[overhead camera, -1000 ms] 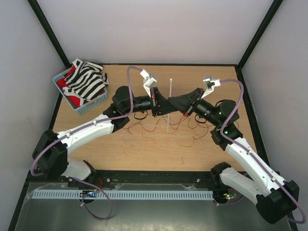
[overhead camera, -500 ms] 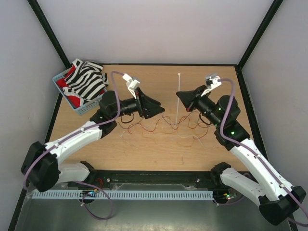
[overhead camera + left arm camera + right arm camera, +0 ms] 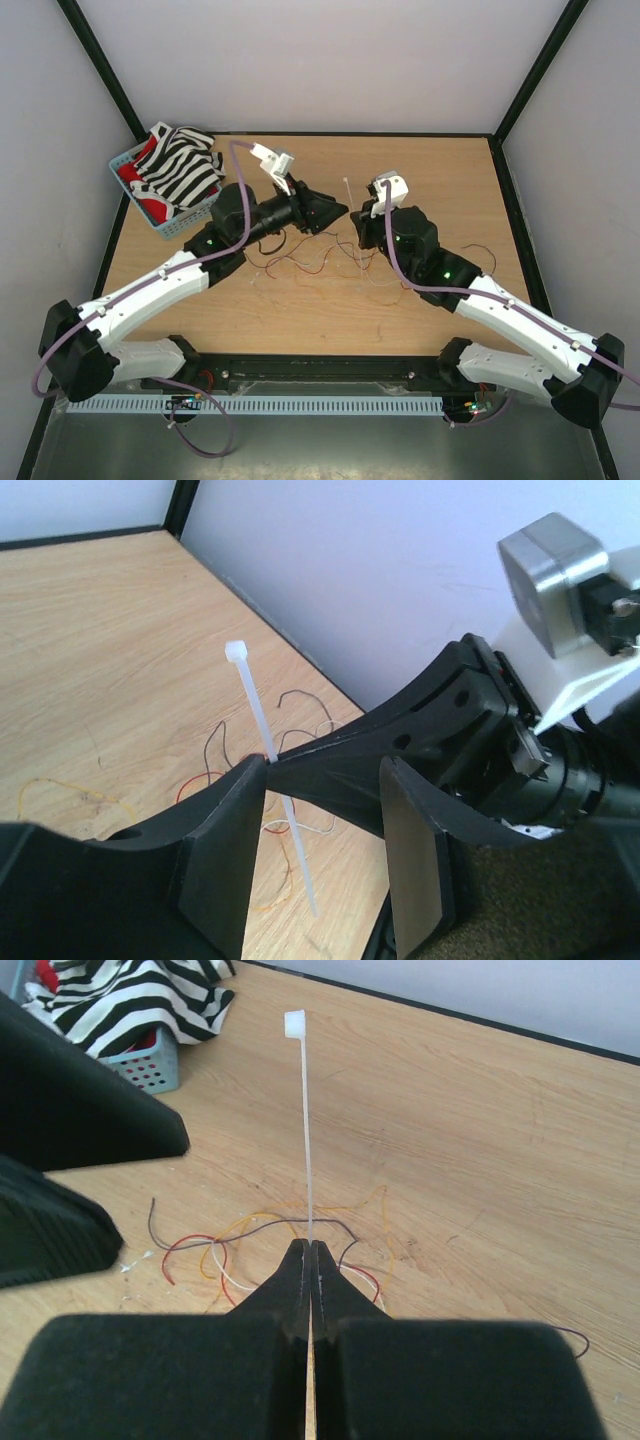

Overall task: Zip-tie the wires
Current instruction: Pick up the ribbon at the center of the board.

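L end effector stands part open, jaws short of the zip tie, not clamped. R end effector pinches its tail, head up, over wires on worktop. Close L squarely on strip before R lets go.

The right gripper has its fingers pressed flat together on the zip tie, which stands out past their tips. The left gripper meets it head-on, fingers parted, both still short of the zip tie. The nearer finger does not touch the zip tie. The left arm and right arm stretch high over the surface, converging on the zip tie from opposite sides.
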You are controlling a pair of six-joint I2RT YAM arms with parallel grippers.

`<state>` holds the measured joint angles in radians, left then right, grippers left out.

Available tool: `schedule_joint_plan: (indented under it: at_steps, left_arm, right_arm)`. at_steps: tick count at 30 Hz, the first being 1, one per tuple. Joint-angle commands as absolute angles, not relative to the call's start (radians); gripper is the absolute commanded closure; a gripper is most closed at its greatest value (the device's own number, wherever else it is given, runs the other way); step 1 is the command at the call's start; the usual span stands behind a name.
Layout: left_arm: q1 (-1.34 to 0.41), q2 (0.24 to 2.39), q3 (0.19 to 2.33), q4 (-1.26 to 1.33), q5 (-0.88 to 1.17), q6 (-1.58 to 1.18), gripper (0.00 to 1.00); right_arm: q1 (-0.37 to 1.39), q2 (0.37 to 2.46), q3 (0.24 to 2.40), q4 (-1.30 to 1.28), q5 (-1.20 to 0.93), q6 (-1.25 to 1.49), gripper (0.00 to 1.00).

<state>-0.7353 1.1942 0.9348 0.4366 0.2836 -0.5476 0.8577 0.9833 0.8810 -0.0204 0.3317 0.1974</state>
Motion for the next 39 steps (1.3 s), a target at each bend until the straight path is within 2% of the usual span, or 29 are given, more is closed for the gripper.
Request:
schedule_joint_plan:
  at_steps: [1, 7, 27, 34, 39]
  left_arm:
    - [-0.780, 1.234, 1.008, 0.330, 0.120, -0.494, 0.49]
    - [-0.822, 1.277, 1.032, 0.315, 0.014, -0.452, 0.50]
    - [-0.868, 1.389, 1.126, 0.325, -0.027, -0.439, 0.51]
    - [-0.889, 1.438, 1.154, 0.327, -0.069, -0.410, 0.55]
    - [-0.901, 1.455, 1.165, 0.327, -0.075, -0.397, 0.64]
  right_arm:
    - [0.879, 0.988, 0.925, -0.015, 0.432, 0.184, 1.00]
    - [0.887, 0.987, 0.906, 0.003, 0.415, 0.193, 1.00]
    - [0.890, 0.976, 0.886, -0.002, 0.429, 0.187, 1.00]
    - [0.890, 0.972, 0.884, -0.006, 0.422, 0.186, 1.00]
    - [0.890, 0.976, 0.882, -0.009, 0.438, 0.183, 1.00]
